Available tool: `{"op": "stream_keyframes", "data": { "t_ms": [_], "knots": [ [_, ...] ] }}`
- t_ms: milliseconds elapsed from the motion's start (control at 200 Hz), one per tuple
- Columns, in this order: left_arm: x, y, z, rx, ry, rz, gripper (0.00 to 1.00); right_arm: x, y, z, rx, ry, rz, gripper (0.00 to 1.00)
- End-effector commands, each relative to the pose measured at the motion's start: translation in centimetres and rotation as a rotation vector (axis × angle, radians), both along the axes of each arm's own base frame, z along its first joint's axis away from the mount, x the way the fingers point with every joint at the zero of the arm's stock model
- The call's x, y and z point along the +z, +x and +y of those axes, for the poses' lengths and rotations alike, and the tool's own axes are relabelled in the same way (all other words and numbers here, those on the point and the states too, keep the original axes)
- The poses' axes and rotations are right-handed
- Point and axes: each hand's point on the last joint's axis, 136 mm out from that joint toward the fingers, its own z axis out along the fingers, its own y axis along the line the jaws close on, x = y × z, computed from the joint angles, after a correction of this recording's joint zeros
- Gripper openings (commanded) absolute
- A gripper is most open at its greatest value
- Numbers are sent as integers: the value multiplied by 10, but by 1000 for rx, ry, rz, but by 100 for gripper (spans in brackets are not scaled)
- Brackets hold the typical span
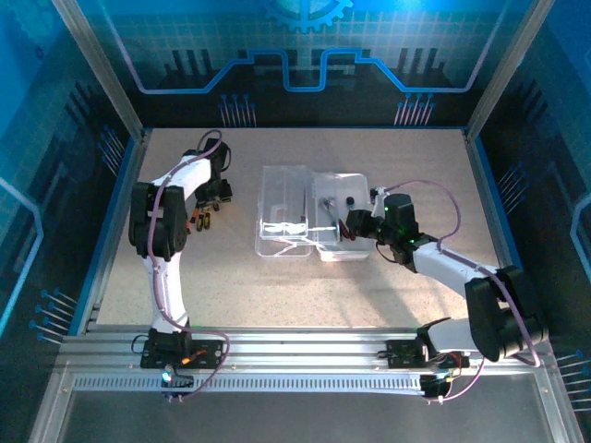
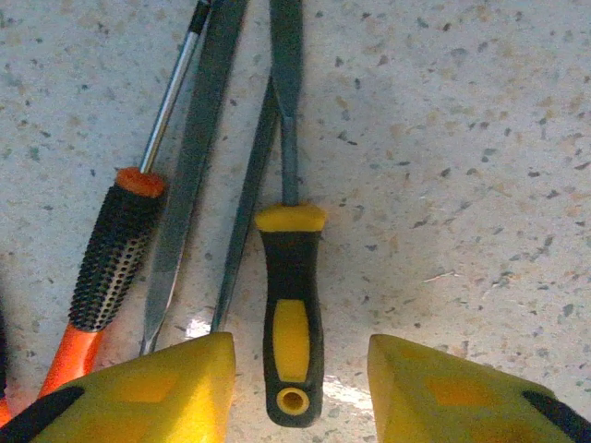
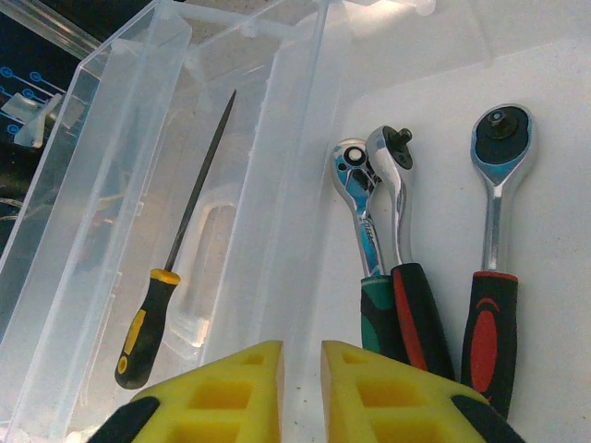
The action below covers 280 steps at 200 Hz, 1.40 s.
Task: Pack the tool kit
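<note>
Here the left gripper stands wide astride the slim steel file with a black-and-yellow rubber handle on the speckled table. The file looks light and stiff, and is likely best pinched at that handle. The right gripper, nearly closed, hovers at the clear plastic case.

**Clear hinged case**: one, in two open halves.

**Ratchet wrenches:** three.
- green-handled ratchet, one
- red-and-black handled, two: the middle ratchet and the right-hand ratchet

**Files with yellow-and-black handles:** two.
- the cased file, one
- the table file, one

**Orange-and-black handled tools**: two, the screwdriver and one just showing at the left edge.

**Bare grey blades:** two, the broad blade and the thin blade. Probably further files; their far ends are cut off by the frame edge.
</note>
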Motion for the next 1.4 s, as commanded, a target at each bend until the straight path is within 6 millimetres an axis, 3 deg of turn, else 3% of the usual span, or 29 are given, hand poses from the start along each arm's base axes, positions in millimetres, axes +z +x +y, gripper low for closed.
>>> {"op": "stream_keyframes", "data": {
  "t_ms": [0, 205, 925, 1196, 1396],
  "knots": [
    [7, -3, 4, -17, 30, 18, 37, 4, 4, 4, 7, 15, -20, 19],
    [1, -2, 1, -18, 17, 18, 29, 4, 4, 4, 8, 18, -17, 19],
    [-21, -11, -4, -29, -1, 57, 29, 9, 3, 4, 8, 26, -25, 19],
    [-18, -10, -6, -46, -2, 48, 16, 12, 3, 1, 0, 27, -32, 19],
    [8, -9, -15, -66, 7, -9, 13, 9, 3, 1, 0, 26, -29, 19]
  ]
}}
